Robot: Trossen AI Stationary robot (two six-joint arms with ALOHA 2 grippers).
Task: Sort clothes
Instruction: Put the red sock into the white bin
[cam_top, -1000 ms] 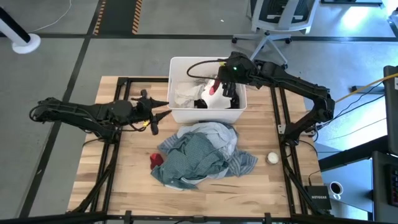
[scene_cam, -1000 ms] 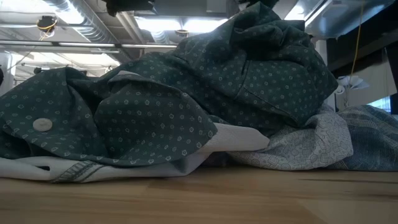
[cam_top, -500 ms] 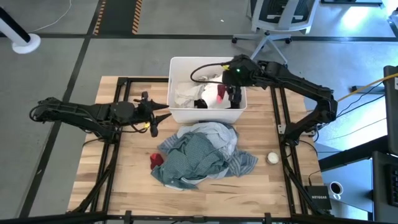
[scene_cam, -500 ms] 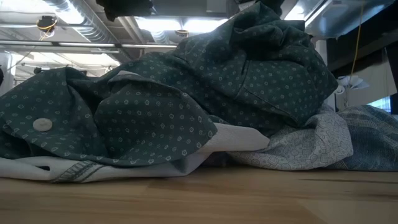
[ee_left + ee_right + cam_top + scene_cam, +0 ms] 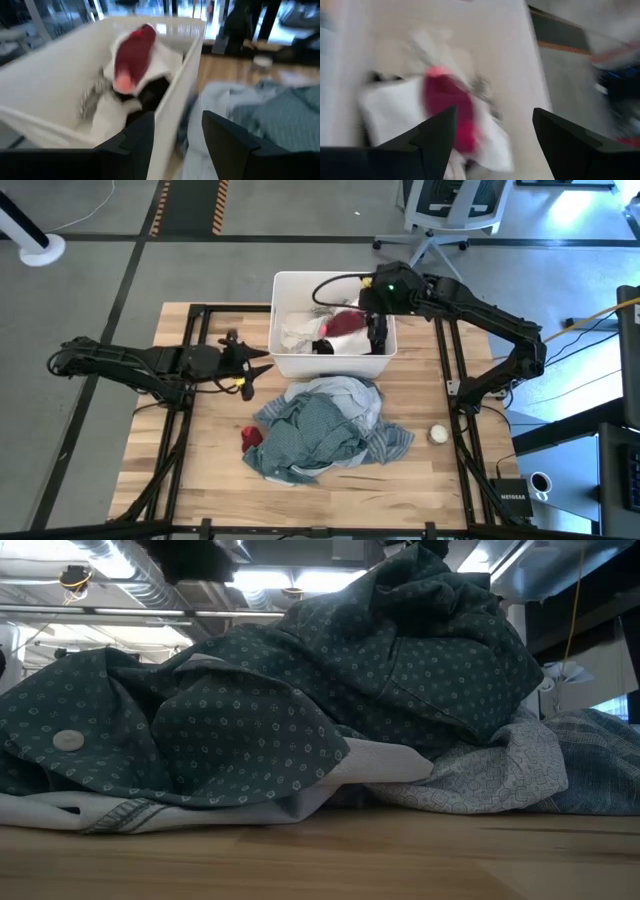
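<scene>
High view: the right pincer (image 5: 378, 332), open and empty, has stayed over the tub since a second ago; a red piece (image 5: 343, 321) now lies inside on white pieces (image 5: 297, 332), so one garment looks sorted. The left pincer (image 5: 252, 366) has stayed open beside the tub. One pile (image 5: 325, 426) and a second red piece (image 5: 250, 437) remain on the worktop (image 5: 210, 450), plus one small white container.

Low view: the pile unchanged.

Wrist views: one red piece, both pincers holding nothing.

Red garment (image 5: 134, 57) lies on white pieces (image 5: 112, 107) inside the tub (image 5: 177, 90) — fingers (image 5: 142, 137) parted.
</scene>
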